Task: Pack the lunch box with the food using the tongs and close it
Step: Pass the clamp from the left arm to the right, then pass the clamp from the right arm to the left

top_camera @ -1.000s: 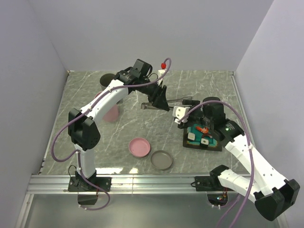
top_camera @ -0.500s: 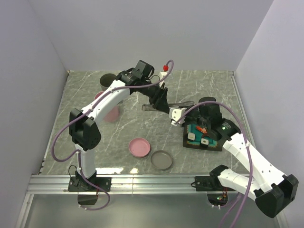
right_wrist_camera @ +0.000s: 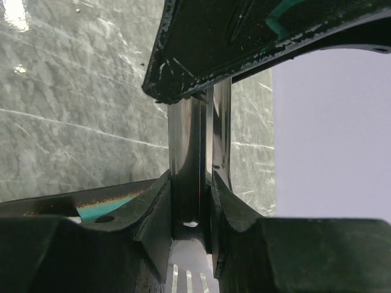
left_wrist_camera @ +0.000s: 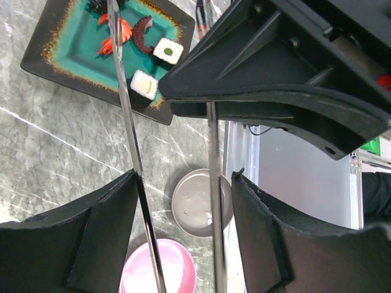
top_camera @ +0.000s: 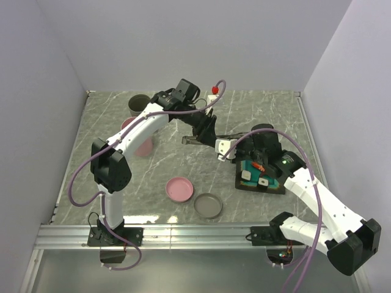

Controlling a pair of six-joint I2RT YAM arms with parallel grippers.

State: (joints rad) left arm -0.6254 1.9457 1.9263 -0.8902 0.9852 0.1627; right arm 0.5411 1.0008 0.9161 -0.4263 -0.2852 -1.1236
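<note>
The tongs (top_camera: 235, 133) hang above the table between both arms. My left gripper (top_camera: 206, 130) is open around them, the two slim arms (left_wrist_camera: 212, 183) loose between its fingers. In the left wrist view the tongs point toward the dark teal plate (left_wrist_camera: 67, 52), which holds the orange-red shrimp piece (left_wrist_camera: 119, 33) and two white blocks (left_wrist_camera: 167, 50). My right gripper (top_camera: 224, 146) is shut on the tongs' metal (right_wrist_camera: 186, 159), just left of the plate (top_camera: 269, 188). The pink lunch box tub (top_camera: 142, 146) stands behind the left arm, partly hidden.
A pink lid (top_camera: 179, 188) and a grey lid (top_camera: 208, 206) lie side by side near the front. A dark tub (top_camera: 137, 104) stands at the back left. Grey walls enclose the table on three sides, and a metal rail runs along the near edge.
My right gripper has closed on the tongs. The left gripper has shifted slightly, still open around the tongs.
</note>
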